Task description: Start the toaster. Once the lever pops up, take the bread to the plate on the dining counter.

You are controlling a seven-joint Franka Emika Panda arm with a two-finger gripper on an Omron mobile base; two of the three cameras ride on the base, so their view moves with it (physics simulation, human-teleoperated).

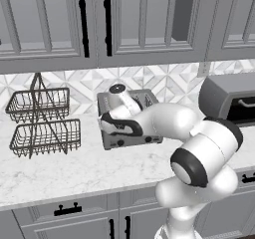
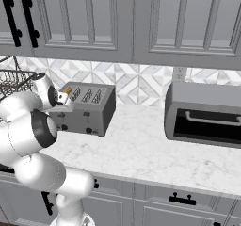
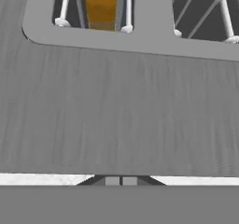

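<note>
**Gripper at toaster front**

Gripper (image 3: 121, 181) is hanging clenched, grasping nothing, at the front edge of the toaster (image 2: 92, 108), which is sitting on the worktop (image 2: 141, 149). Bread (image 3: 100, 6) is sitting in a toaster slot.

Kitchen, grey wall cabinets (image 2: 84, 18), marble worktop (image 2: 150, 149), toaster (image 2: 87, 107), toaster oven (image 2: 202, 114)

Arm hides toaster (image 1: 149, 101) front w/ levers; bread (image 3: 100, 6) cut off at top.

arm (image 1: 199, 153): bent forward, reaching left | tool (image 3: 120, 181): pointing down, fingers together, holding nothing
</note>
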